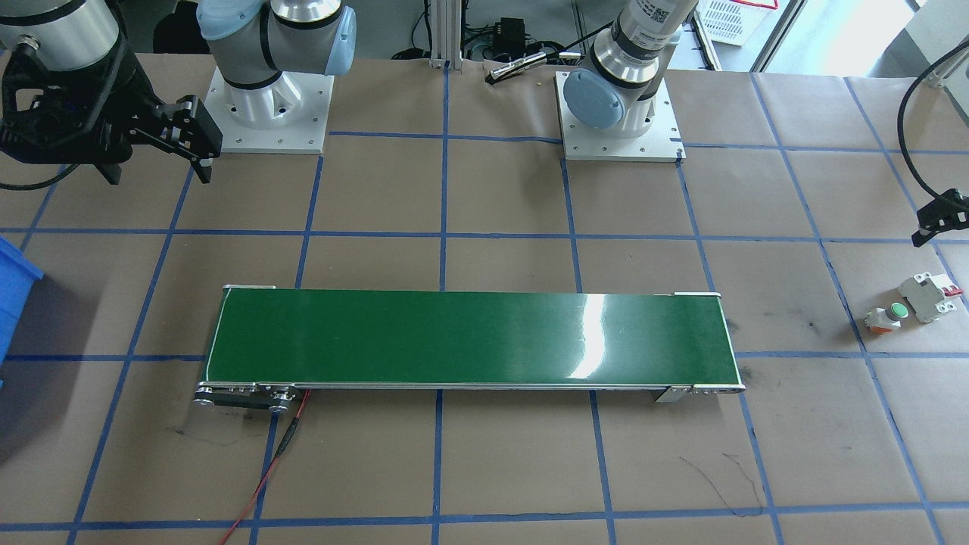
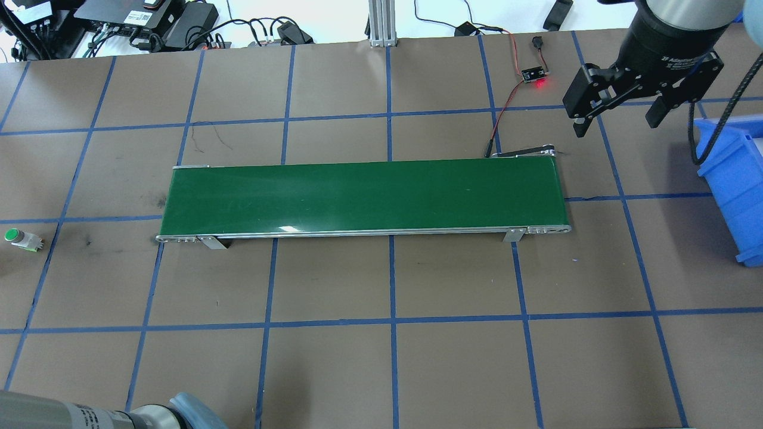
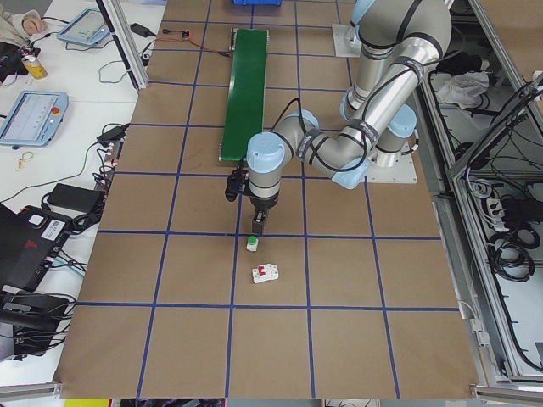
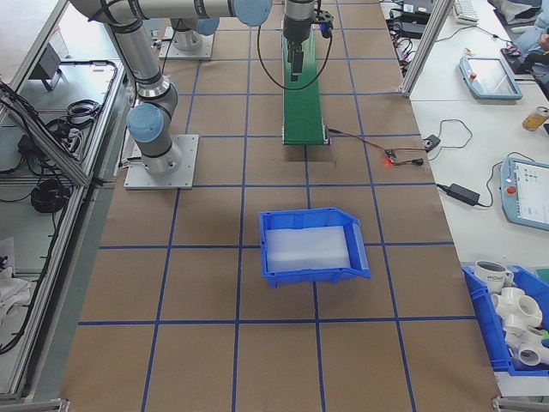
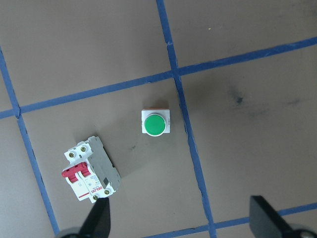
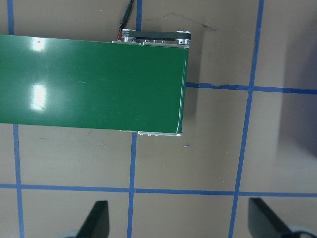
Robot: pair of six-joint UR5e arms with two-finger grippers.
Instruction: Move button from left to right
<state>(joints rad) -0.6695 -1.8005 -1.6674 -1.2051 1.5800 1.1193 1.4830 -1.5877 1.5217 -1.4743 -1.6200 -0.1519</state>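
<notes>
Blue-taped brown table (image 2: 417, 280), green belt (image 2: 363, 196)

Blue bin (image 4: 314, 245) on the table (image 4: 206, 283), near green belt (image 4: 303, 103).

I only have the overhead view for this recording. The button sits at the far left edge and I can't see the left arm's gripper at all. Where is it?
Observer: The left gripper hangs above the button, jaws open; its wrist camera looks straight down on the green cap.
Operator: Is anything lying near the button?
Observer: Yes, a circuit breaker with a red lever lies beside it, close but apart.
Operator: Is the button standing or tipped?
Observer: Standing, cap up, in the left wrist view.
Operator: And what is past the blue bin at my right edge?
Observer: The right side view shows the whole bin, with something whitish covering its bottom.
</notes>
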